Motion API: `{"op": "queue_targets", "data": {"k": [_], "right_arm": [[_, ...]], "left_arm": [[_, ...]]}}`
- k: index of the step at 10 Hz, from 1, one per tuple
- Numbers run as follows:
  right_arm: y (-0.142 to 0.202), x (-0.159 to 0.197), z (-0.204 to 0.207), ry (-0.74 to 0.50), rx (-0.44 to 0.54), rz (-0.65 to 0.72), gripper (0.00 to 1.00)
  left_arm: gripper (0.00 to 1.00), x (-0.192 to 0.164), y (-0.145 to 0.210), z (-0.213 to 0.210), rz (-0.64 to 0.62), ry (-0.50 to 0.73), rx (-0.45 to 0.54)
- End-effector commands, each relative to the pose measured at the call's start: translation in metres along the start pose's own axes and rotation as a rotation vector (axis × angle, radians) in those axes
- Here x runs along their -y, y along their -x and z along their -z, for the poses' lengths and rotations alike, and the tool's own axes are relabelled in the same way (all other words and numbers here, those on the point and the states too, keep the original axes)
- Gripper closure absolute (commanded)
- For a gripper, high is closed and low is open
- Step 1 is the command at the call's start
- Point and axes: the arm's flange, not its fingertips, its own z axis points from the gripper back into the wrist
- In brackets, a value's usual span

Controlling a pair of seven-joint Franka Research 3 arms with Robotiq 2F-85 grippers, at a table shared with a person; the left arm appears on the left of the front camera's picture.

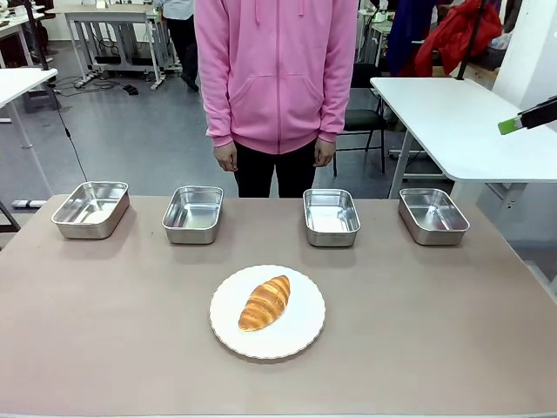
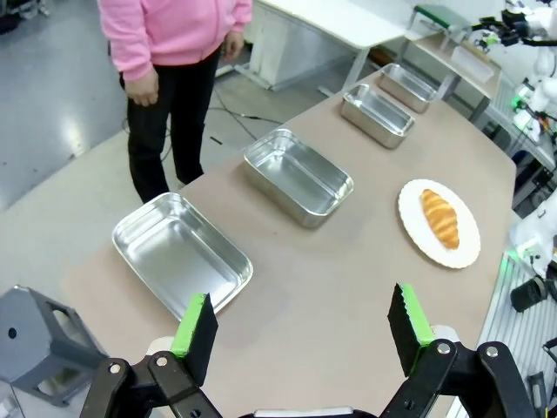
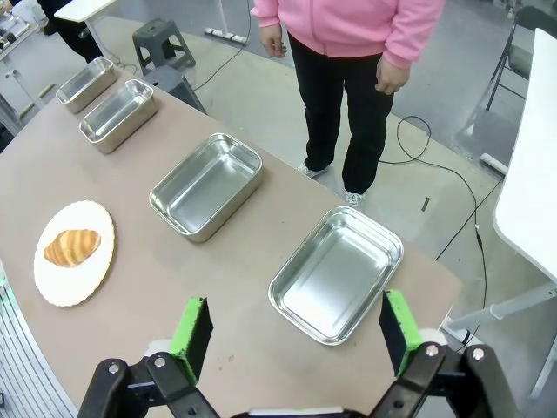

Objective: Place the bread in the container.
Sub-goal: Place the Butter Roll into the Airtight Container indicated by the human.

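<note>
The bread (image 1: 265, 302), a golden-brown croissant, lies on a round white plate (image 1: 298, 331) at the table's near middle. Several identical steel containers stand empty in a row behind it, among them one at the far left (image 1: 90, 209) and one at the far right (image 1: 432, 215). My left gripper (image 2: 301, 322) hangs open and empty above the table's left end, close to the nearest container (image 2: 181, 252), with the bread (image 2: 440, 218) far off. My right gripper (image 3: 296, 335) is open and empty above the right end, over the nearest container (image 3: 337, 273); the bread (image 3: 72, 246) lies well away.
A person in a pink hoodie (image 1: 277, 78) stands at the far side, hands hanging down away from the table. A white side table (image 1: 452, 122) stands beyond the right end. A grey stool (image 3: 161, 39) sits on the floor past the far edge.
</note>
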Motion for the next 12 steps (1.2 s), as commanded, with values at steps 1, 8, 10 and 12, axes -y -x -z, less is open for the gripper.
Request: {"op": "queue_targets", "data": {"k": [1,8,10,12], "right_arm": [[-0.0004,0.004,0.0024,-0.01,0.023,-0.021,0.0],[-0.0008,-0.0012,0.0014,0.001,-0.006,-0.003,0.0],[-0.0008,-0.0012,0.0014,0.001,-0.006,-0.003,0.0],[-0.0008,-0.0012,0.0014,0.001,-0.006,-0.003,0.0]], "left_arm": [[0.0,0.0126,-0.005,0.0037,-0.026,-0.036,0.001],[0.0,0.0058,-0.0103,0.0032,-0.022,-0.032,-0.005],[0.0,0.0058,-0.0103,0.0032,-0.022,-0.032,-0.005],[0.0,0.0058,-0.0103,0.0032,-0.022,-0.032,-0.005]]}}
